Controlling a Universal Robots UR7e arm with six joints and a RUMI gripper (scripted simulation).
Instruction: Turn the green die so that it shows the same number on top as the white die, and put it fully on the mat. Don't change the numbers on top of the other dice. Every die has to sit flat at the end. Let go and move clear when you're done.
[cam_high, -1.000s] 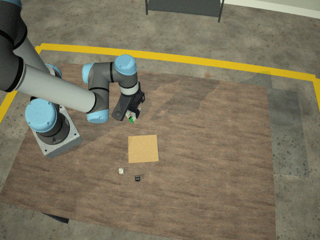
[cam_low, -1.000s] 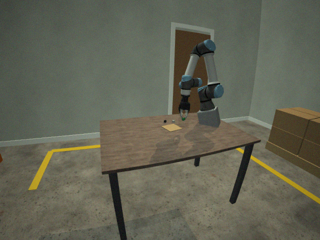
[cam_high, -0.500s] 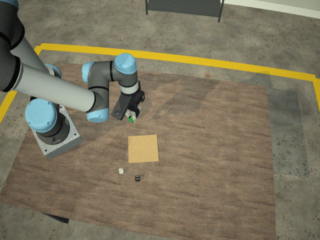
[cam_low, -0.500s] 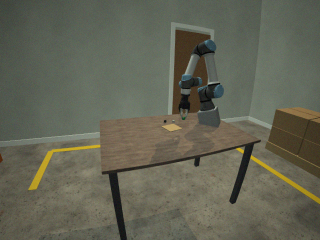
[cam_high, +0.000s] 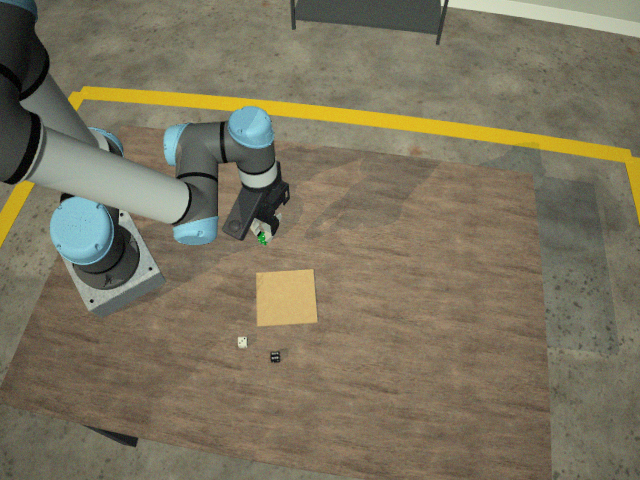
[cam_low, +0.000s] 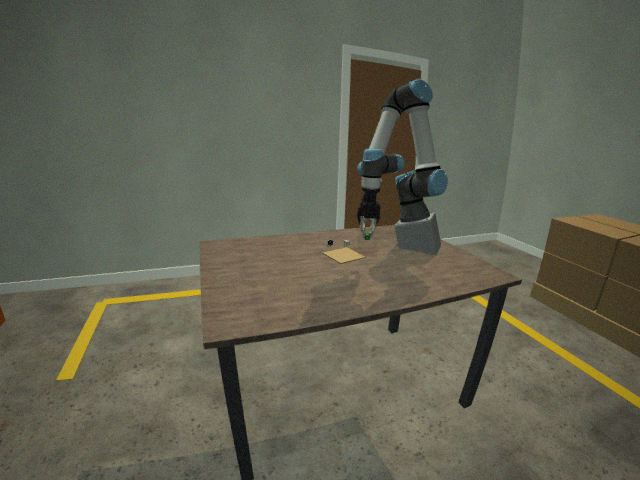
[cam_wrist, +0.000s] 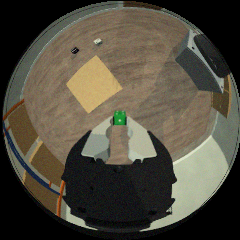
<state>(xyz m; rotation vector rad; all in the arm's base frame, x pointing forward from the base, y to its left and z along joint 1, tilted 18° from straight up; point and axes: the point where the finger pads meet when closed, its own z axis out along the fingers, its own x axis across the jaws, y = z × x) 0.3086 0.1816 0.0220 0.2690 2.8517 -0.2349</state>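
Gripper (cam_high: 264, 235) clamps green die (cam_wrist: 119, 118) above table (cam_high: 413, 310), off the mat (cam_high: 285, 297); die's pips mostly hidden by fingers, top number unreadable.

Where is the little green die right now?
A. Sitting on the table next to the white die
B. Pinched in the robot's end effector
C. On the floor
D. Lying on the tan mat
B: the green die sits between the fingertips of the end effector, off to one side of the mat and away from the white die.
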